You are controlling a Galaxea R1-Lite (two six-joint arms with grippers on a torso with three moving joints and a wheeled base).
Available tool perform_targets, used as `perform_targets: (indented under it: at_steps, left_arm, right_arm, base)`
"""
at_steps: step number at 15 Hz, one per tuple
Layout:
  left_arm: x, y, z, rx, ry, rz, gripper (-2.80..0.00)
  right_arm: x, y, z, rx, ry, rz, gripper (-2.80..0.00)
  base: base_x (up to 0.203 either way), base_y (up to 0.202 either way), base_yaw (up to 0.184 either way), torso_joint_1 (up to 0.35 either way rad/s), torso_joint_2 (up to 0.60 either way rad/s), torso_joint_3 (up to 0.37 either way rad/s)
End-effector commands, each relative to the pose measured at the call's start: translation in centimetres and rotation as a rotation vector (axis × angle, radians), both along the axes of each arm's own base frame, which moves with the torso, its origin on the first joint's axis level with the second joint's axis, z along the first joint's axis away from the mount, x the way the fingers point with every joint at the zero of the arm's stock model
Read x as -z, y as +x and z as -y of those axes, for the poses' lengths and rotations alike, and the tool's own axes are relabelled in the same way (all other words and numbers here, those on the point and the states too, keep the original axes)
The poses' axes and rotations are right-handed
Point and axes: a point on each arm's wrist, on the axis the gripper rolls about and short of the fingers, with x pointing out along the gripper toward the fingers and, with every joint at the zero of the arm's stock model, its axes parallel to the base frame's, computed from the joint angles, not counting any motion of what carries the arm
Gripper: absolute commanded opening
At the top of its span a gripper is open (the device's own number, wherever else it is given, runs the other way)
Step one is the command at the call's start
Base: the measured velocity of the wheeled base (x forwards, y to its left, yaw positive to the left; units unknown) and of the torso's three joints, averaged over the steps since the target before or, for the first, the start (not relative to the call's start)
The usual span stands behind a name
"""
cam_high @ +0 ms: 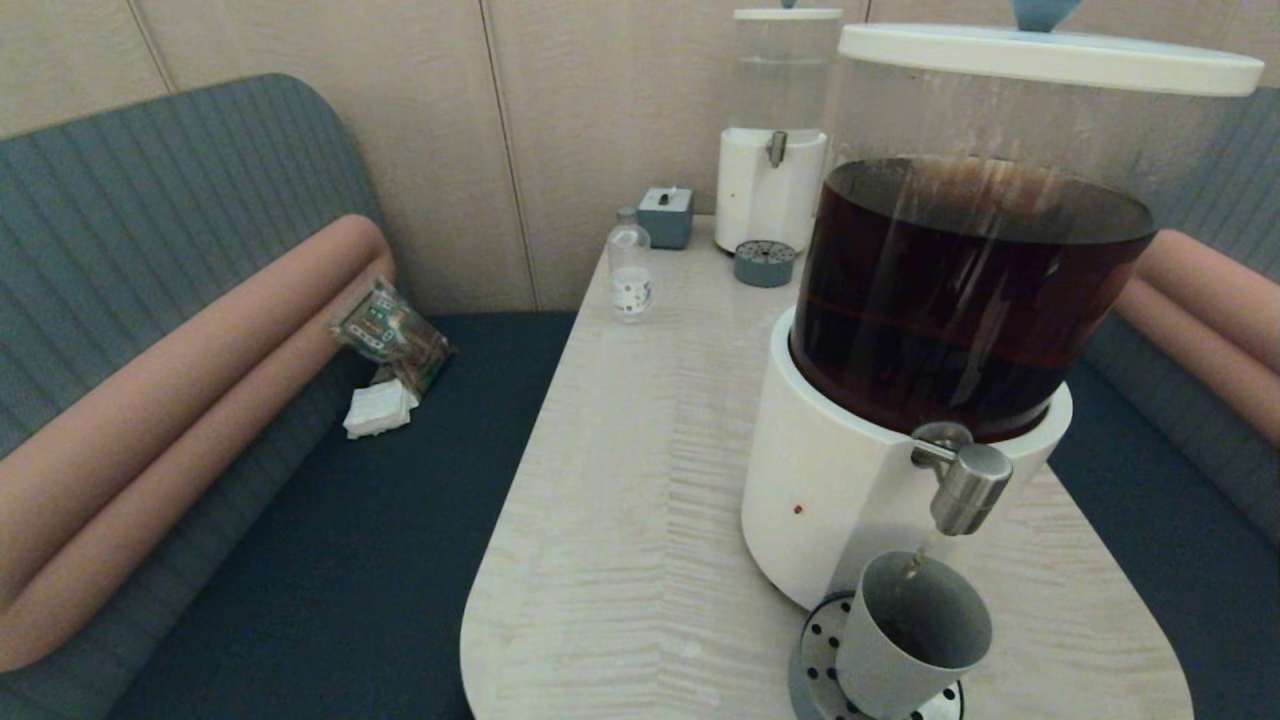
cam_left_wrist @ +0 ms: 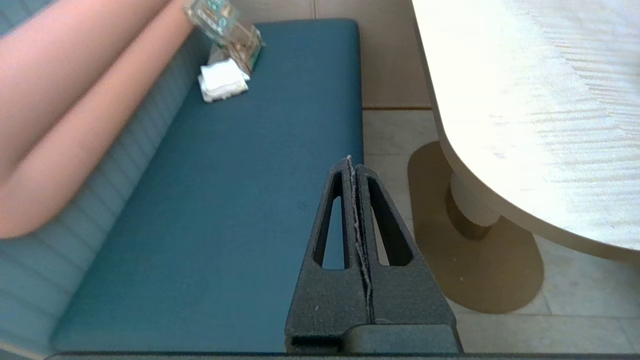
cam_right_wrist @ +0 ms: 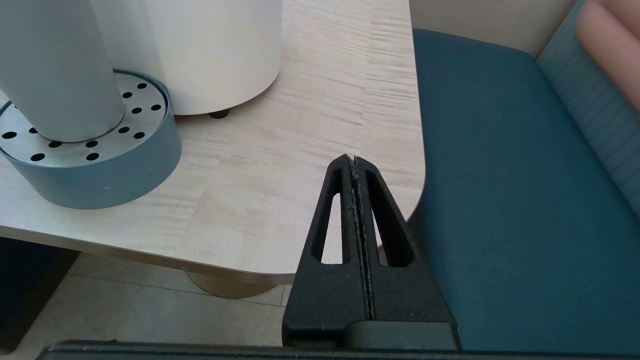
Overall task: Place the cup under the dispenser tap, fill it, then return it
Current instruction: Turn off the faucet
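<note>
Grey cup (cam_high: 912, 640): stands upright on perforated drip tray (cam_high: 815, 655), directly under steel tap (cam_high: 966, 487) of big dispenser (cam_high: 850, 490), near table (cam_high: 620, 520) front edge. A thin thread seems to drop from tap into cup; can't tell fill level.

Right gripper (cam_right_wrist: 354, 161): fingers pressed together, holding nothing, hovering off table's front-right corner, beside bench seat (cam_right_wrist: 500, 200). In right wrist view you see cup's wall (cam_right_wrist: 55, 70) and tray well apart from the tips, over toward the dispenser side. Cup's long axis vertical, so you'd come in level from the side, fingers spread first.

Left gripper (cam_left_wrist: 351, 162): also closed, empty, parked over left bench (cam_left_wrist: 225, 200), table edge off to its side. No cup in its view.

Nearer arm: right, clearly. Judgement: filling step underway or just done; return leg left to do.

Also on table, far end: small bottle (cam_high: 630, 265), 2nd dispenser (cam_high: 775, 140).
</note>
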Motion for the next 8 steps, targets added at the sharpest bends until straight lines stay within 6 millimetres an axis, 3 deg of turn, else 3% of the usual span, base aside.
perform_targets:
  at_steps: [1, 3, 6, 8]
  left_arm:
    - [-0.2, -0.1, 0.0, 0.0, 0.007, 0.007, -2.8]
    - [-2.2, -0.6, 0.1, 0.022, 0.016, 0.057, -2.8]
    - [-10.4, -2.1, 0.2, 0.091, 0.01, 0.144, -2.8]
    - [-17.1, -0.9, 0.4, 0.153, -0.003, 0.143, -2.8]
  right_arm:
    - [0.0, 0.0, 0.0, -0.001, -0.001, 0.004, -2.8]
    - [0.0, 0.0, 0.0, -0.001, -0.001, 0.004, -2.8]
    - [0.0, 0.0, 0.0, 0.0, -0.001, 0.004, -2.8]
    - [0.0, 0.0, 0.0, -0.002, -0.001, 0.004, -2.8]
  base:
    - [0.0, 0.0, 0.0, 0.0, 0.0, 0.0]
    - [0.0, 0.0, 0.0, 0.0, 0.0, 0.0]
    - [0.0, 0.0, 0.0, 0.0, 0.0, 0.0]
    - [0.0, 0.0, 0.0, 0.0, 0.0, 0.0]
